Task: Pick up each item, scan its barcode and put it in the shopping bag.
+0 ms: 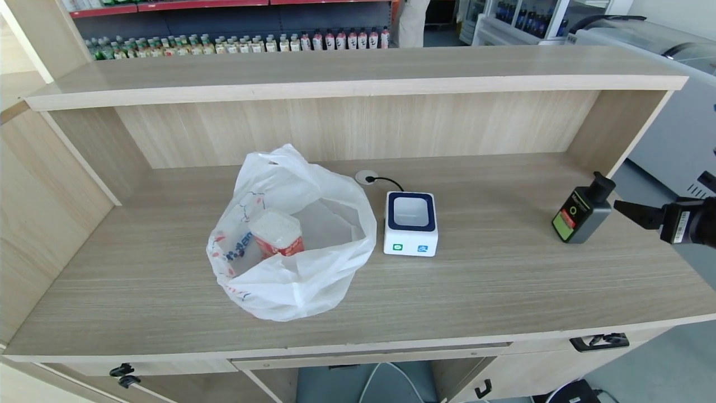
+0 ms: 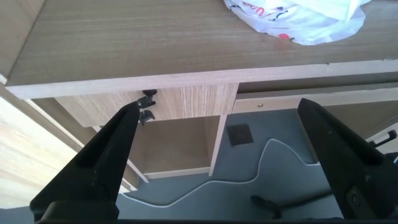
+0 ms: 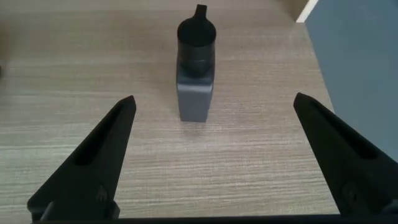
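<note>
Right pincer (image 1: 631, 211), released and spread wide, with the dark bottle (image 1: 582, 215) upright just ahead of its tips; left pincer (image 2: 219, 107), likewise released, the counter (image 2: 124, 50) edge ahead of it.

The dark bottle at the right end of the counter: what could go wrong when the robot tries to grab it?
1. The dark bottle stands upright, tall and narrow, close to the right edge of the counter; a nudge from the open right gripper could tip it or push it off.
2. The shopping bag is slumped and soft beside the scanner, so the bottle might catch its rim going in.
</note>
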You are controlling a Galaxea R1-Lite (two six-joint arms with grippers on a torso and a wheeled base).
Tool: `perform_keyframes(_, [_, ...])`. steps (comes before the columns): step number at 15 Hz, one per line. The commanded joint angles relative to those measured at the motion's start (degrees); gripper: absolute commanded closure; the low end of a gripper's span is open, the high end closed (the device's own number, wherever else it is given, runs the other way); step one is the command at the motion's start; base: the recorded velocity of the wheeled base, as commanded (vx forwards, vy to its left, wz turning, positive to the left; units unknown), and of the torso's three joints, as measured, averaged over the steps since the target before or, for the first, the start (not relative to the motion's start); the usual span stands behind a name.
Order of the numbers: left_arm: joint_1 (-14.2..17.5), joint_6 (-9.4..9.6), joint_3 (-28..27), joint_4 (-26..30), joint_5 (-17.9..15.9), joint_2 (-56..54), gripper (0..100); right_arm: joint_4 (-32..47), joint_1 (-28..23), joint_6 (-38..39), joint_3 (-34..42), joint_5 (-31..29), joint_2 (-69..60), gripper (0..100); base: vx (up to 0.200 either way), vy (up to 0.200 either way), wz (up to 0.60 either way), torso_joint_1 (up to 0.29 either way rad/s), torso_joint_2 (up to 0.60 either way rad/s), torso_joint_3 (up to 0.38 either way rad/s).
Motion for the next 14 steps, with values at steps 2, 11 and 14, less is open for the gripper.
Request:
perform_keyframes(2, [0.0,0.00,0.0,0.0,0.0,0.1,0,-4.1,-0.9,0.1,0.6,0.2,7.0,0,0.000,0.000,0.00,0.000,0.00,0.000])
perform_keyframes(11, [0.0,0.00,0.0,0.0,0.0,0.1,0,-17.2,1.5,0.3,-1.8,4.8,19.9,0,0.000,0.000,0.00,0.000,0.00,0.000])
perform_keyframes(14, [0.0,0.00,0.0,0.0,0.0,0.1,0,-17.5,3.9,0.7,-5.2,5.2,23.0,0,0.000,0.000,0.00,0.000,0.00,0.000])
